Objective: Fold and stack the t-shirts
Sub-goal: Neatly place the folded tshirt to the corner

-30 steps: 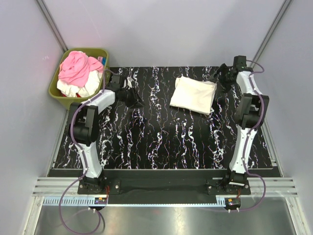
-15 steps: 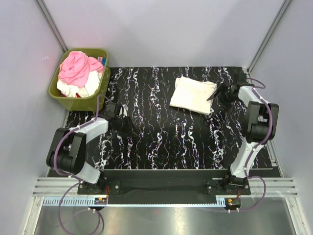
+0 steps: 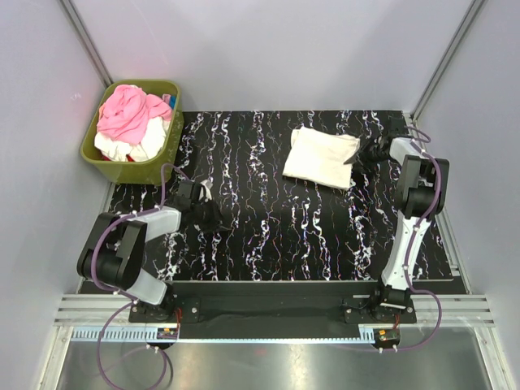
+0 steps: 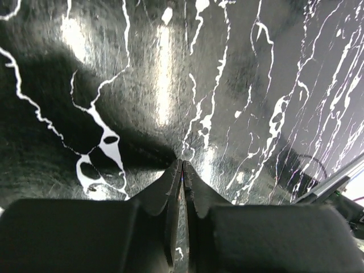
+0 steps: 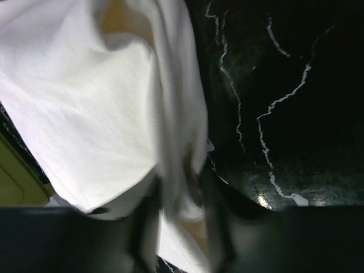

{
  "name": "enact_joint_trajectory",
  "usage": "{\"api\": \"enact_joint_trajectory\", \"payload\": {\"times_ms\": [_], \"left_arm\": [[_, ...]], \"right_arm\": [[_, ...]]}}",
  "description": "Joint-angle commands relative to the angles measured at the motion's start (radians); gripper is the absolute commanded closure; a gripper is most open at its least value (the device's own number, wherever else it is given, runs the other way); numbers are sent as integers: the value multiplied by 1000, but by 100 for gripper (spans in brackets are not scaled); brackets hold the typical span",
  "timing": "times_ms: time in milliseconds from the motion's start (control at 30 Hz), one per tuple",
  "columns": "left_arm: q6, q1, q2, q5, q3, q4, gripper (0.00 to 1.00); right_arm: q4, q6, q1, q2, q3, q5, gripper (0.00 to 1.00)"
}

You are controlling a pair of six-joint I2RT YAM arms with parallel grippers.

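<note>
Cloth lies at 9 o'clock from the right gripper (image 3: 363, 154), which sits at the 3 o'clock edge of the folded cream t-shirt (image 3: 319, 157). The shirt's long side runs roughly 9 to 3. Its jaws straddle that hem half apart; blur hides whether they pinch it. Well apart at 8 o'clock, the left gripper (image 4: 181, 170) is pressed shut and empty. Crumpled pink and white t-shirts (image 3: 130, 118) heap in the basket (image 3: 92, 153) at 10 o'clock.

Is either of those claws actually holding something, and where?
Left gripper: shut on nothing. Right gripper: an edge of the cream folded cotton t-shirt lies between its fingers; whether it is pinched cannot be told.
</note>
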Motion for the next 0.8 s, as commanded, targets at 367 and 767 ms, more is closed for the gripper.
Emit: {"api": "enact_joint_trajectory", "payload": {"times_ms": [367,767], "left_arm": [[-4,-205,144,-409,119,-110,93],[2,-231,89,-406,53,-11,93]], "right_arm": [[-243,-177,-76,196,383,346,100],[-345,-294,-149,428,908,518,100]]}}
